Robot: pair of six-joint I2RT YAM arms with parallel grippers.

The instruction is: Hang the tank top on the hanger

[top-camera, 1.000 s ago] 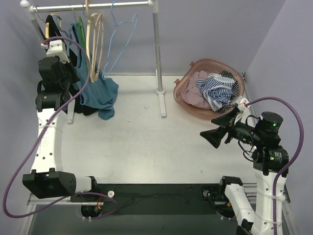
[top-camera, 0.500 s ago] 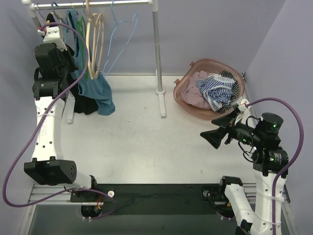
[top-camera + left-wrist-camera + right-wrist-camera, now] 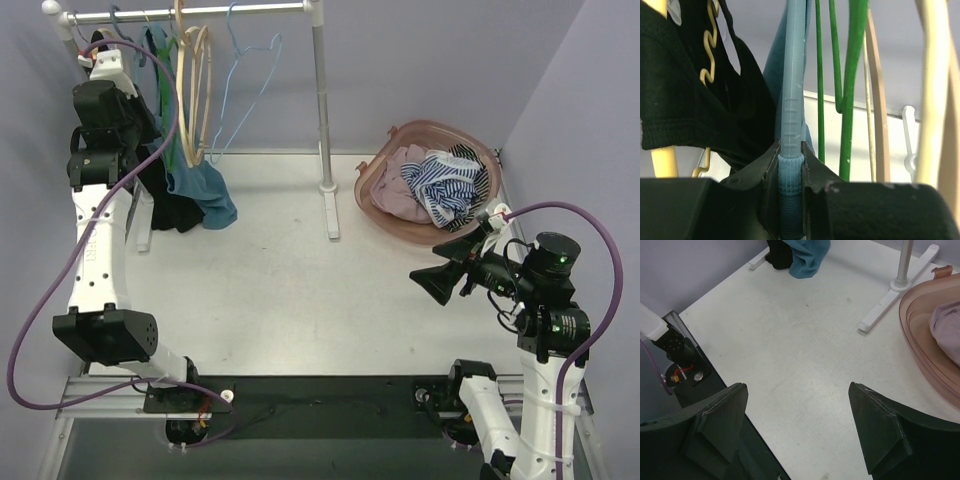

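Observation:
The teal-blue tank top (image 3: 203, 192) hangs from the dark teal hanger (image 3: 152, 62) at the left end of the rack, its hem near the table. My left gripper (image 3: 135, 115) is raised at the rack. In the left wrist view it (image 3: 791, 150) is shut on the hanger's grey-blue arm (image 3: 793, 75), with the tank top's ribbed strap (image 3: 790, 177) pinched between the jaws. My right gripper (image 3: 432, 282) hovers over the table at the right, open and empty (image 3: 797, 387). The tank top's hem also shows in the right wrist view (image 3: 807, 255).
A black garment with yellow trim (image 3: 685, 100), a green hanger (image 3: 852, 75), wooden hangers (image 3: 192, 90) and a pale wire hanger (image 3: 245, 60) crowd the rail (image 3: 260, 9). The rack's post (image 3: 322, 110) stands mid-table. A pink basket (image 3: 375, 205) holds a striped cloth (image 3: 450, 185).
My left arm has lifted the hanger and tank top up and back toward the left end of the rail. The tank top's hem has risen and shifted left. The right arm is still.

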